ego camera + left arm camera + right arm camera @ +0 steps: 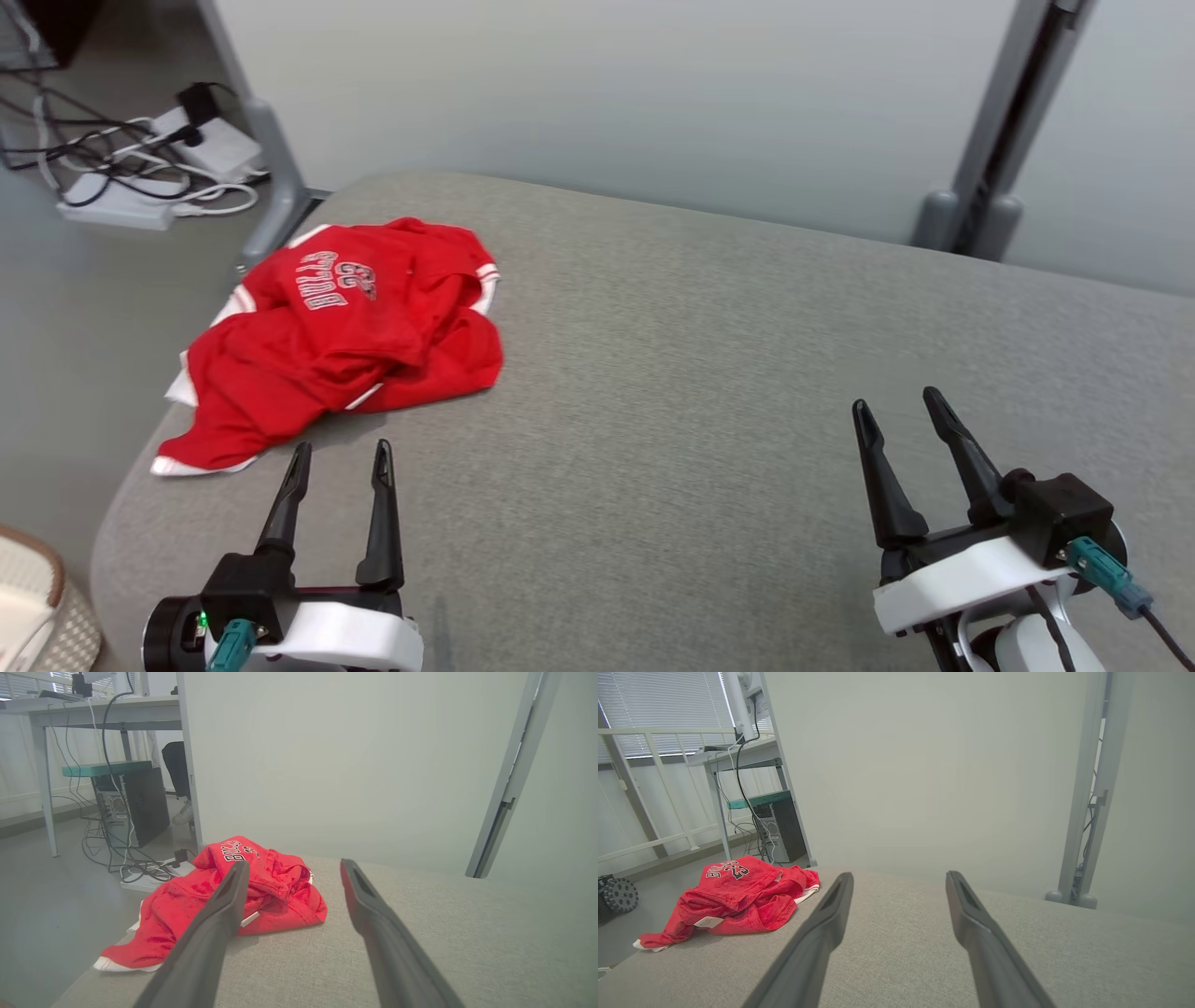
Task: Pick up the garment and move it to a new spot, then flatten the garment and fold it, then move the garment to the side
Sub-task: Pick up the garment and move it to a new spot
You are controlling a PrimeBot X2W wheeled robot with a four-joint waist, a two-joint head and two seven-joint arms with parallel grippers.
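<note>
Red jersey (336, 345) crumpled at far-left corner of grey fabric table (700, 373), long axis diagonal from left edge toward far edge, lettering upside down in head view, left gripper (341, 453) just beside it, fingers apart, right gripper (896, 401) well apart, fingers spread, both empty

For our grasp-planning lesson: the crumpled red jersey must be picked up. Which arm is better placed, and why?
Left, most likely. The left tool, open, points at the red jersey from just short of it; the right tool, also open, sits far across the grey table.
</note>
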